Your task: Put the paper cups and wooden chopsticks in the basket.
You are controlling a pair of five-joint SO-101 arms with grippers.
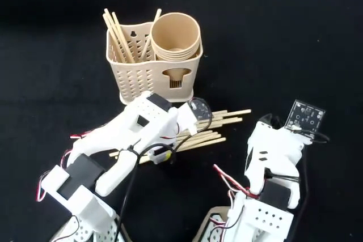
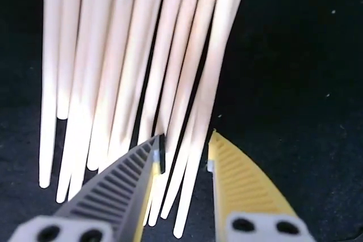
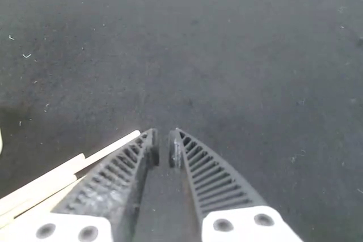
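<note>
Black cloth covers the counter (image 1: 57,55), with a beige slotted basket (image 1: 144,77) standing toward its far side. A stack of paper cups (image 1: 176,35) sits upright in one compartment of the basket. No other cup lies on the cloth, so the cup part of the job looks done. A few upright chopsticks (image 1: 116,35) lean in the neighbouring compartment, their ends poking above the rim, and one more slants beside the cups.

The rest is the larger share. A bundle of loose chopsticks (image 1: 227,118) lies flat on the counter just in front of the basket, roughly parallel to each other and partly covered by the left arm (image 1: 136,134) that stretches over them. From the left wrist view there seem to be about ten of them.

The left claw (image 2: 186,140) is spread and hangs right over the tapered ends of the bundle (image 2: 113,55). Two or three sticks run between its jaws, but the jaws are not pinching them. By the look of it, the next pick is lined up and not yet made.

The right claw (image 3: 161,140) is all but pressed together, with nothing between its jaws. It hovers over bare cloth, and a few stick ends (image 3: 57,174) lie just beside it. The right arm (image 1: 272,151) sits folded back near its base, well apart from the basket.
</note>
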